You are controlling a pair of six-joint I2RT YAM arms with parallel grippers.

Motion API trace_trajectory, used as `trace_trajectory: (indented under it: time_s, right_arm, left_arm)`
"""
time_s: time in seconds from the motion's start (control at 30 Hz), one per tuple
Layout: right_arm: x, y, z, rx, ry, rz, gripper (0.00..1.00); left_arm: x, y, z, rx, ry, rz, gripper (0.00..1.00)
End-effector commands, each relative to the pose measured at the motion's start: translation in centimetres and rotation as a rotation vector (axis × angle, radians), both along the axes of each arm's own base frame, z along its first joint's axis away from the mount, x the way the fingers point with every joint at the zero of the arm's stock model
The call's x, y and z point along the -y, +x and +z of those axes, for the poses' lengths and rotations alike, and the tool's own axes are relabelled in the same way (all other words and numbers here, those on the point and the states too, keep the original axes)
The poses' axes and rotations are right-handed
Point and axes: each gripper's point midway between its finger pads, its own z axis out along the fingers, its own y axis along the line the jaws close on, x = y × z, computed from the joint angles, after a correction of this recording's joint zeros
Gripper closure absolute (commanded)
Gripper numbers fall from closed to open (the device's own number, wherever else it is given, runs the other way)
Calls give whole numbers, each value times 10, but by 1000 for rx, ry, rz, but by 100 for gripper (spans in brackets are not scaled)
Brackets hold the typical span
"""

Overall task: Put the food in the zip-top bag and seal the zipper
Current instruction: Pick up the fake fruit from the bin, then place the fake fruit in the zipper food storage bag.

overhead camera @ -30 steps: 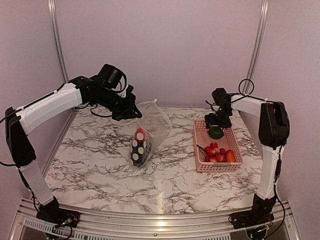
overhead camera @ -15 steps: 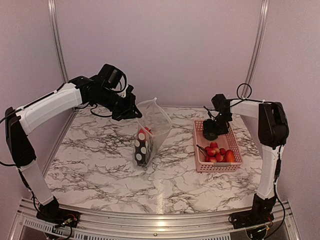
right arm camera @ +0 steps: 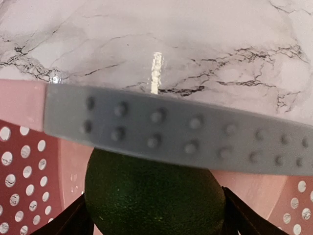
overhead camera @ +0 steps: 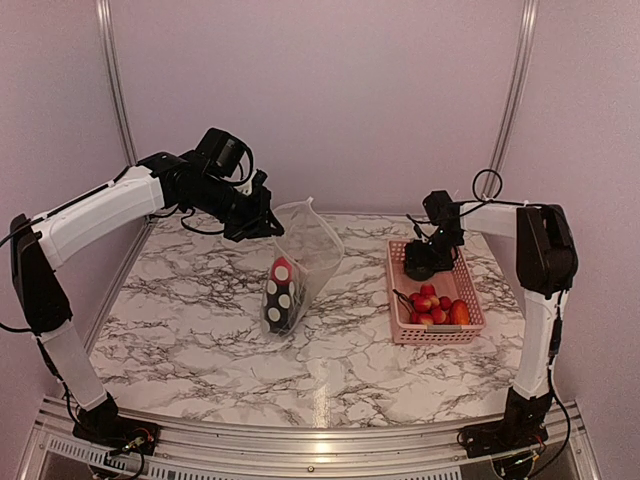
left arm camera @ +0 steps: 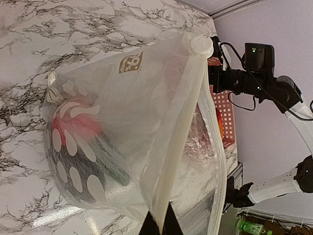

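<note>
**Risk of a slip**

The right hand (overhead camera: 420, 262) sat in the pink basket (overhead camera: 437, 336), fingers (right arm camera: 74, 223) wide on both sides of the avocado; I could not tell if they pressed it. A shallow pinch might let it roll away. The left hand (overhead camera: 268, 222) was clenched on the zipper (left arm camera: 183, 127) edge of the zip-top bag (overhead camera: 305, 250), which hung below it.

The bench (overhead camera: 200, 340) is a white marble-patterned top with dark grey veins that fills the middle and lower part of the top view, with a metal rail (overhead camera: 300, 430) along its near edge. Two things rest on it. At the centre, the clear zip-top bag (overhead camera: 300, 265) stands tilted with its lower end on the surface. At the right, well apart from it, a pink perforated basket (overhead camera: 436, 335) sits flat.
</note>
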Motion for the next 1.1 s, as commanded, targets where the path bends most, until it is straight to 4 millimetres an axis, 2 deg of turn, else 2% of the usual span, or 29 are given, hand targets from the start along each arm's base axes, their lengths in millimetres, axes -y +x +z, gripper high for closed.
trace_trajectory:
  time_s: [0.0,0.27,0.4,0.53,0.7,0.8,0.93,1.07]
  right_arm:
    - [-5,10,7,44,30,6,22]
    - [-4,4,28,78,49,-4,35]
    - [-5,-4,52,108,65,-16,37]
    - [-15,-15,81,156,78,-1,38]
    - [-46,-34,110,193,68,75,39]
    - [-78,-44,134,237,112,143,39]
    - [-117,-48,184,321,180,206,39]
    - [-151,-53,229,393,259,261,40]
  left_arm:
    - [-7,-4,8,8,-6,9,100]
    - [-11,-7,4,2,3,15,100]
    - [-10,-8,1,-3,1,17,100]
    - [-9,-6,-3,-4,1,17,100]
    - [-5,-2,-5,-5,-13,19,100]
    - [-3,0,-2,13,-33,27,100]
    - [-4,2,-1,29,-28,27,100]
    - [-3,1,-9,18,-16,11,100]
